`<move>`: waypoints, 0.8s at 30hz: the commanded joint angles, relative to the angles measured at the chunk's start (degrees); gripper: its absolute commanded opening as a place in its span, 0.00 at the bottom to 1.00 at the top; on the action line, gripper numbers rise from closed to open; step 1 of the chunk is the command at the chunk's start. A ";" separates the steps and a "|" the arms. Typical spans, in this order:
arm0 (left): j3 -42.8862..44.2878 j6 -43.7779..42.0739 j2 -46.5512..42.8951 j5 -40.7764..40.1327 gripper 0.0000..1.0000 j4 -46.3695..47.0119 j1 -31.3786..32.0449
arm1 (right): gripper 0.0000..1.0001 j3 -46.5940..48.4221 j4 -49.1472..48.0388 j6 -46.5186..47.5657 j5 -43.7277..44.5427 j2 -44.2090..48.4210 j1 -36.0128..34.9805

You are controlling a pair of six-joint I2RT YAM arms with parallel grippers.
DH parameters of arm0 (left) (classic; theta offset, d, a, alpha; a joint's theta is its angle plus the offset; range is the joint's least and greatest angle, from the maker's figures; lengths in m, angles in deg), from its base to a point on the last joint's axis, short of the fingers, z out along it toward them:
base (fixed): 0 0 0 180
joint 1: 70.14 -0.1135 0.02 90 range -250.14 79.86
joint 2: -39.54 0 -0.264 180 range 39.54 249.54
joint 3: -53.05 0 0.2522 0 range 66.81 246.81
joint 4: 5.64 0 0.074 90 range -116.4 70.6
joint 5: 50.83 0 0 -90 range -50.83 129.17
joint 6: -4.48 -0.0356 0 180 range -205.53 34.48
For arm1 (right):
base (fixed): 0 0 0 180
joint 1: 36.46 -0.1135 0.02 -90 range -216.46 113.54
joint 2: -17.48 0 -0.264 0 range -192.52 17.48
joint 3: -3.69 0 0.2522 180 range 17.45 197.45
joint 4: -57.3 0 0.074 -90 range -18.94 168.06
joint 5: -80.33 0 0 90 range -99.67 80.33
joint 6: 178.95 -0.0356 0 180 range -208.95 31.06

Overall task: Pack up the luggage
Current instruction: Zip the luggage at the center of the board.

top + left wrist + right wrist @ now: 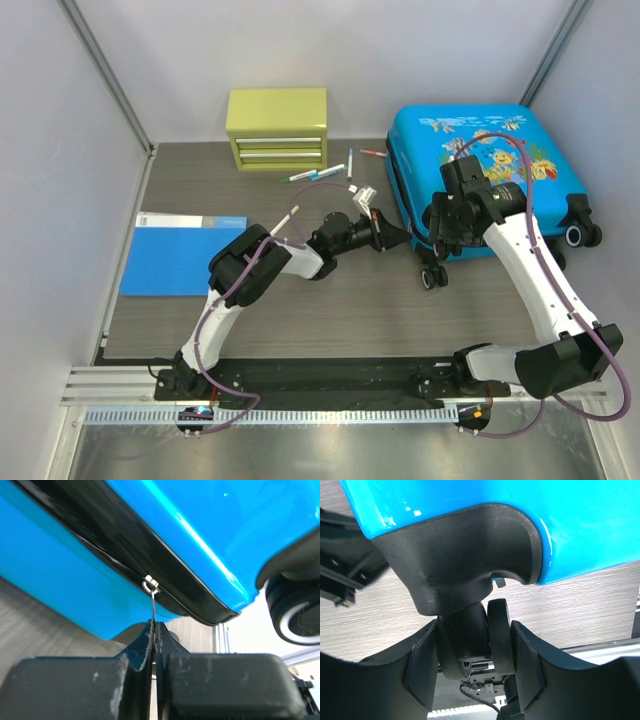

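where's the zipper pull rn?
Left wrist view, centre: the zipper pull sits on the black seam along the luggage's left edge, its thin tab pinched in the shut left end effector.

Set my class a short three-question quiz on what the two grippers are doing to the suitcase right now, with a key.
1. True or false: the left gripper is shut on the zip pull of the suitcase.
2. What sits clamped in the right gripper? A a cup; B a suitcase wheel; C a sock.
3. Fill the gap: the drawer box is coloured ____.

Key: 1 true; 2 B; 3 yellow-green.
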 commanded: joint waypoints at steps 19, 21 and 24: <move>-3.06 -1.72 -5.98 0.29 0.00 -2.98 4.33 | 0.01 16.37 -8.37 -3.04 8.28 -0.84 1.01; -2.62 -2.33 -6.25 0.37 0.00 -3.85 4.07 | 0.01 15.66 -8.81 -3.30 7.84 -0.49 1.09; -2.27 -3.04 -6.69 1.16 0.10 -4.30 1.96 | 0.01 14.96 -9.16 -3.74 7.05 -0.14 1.01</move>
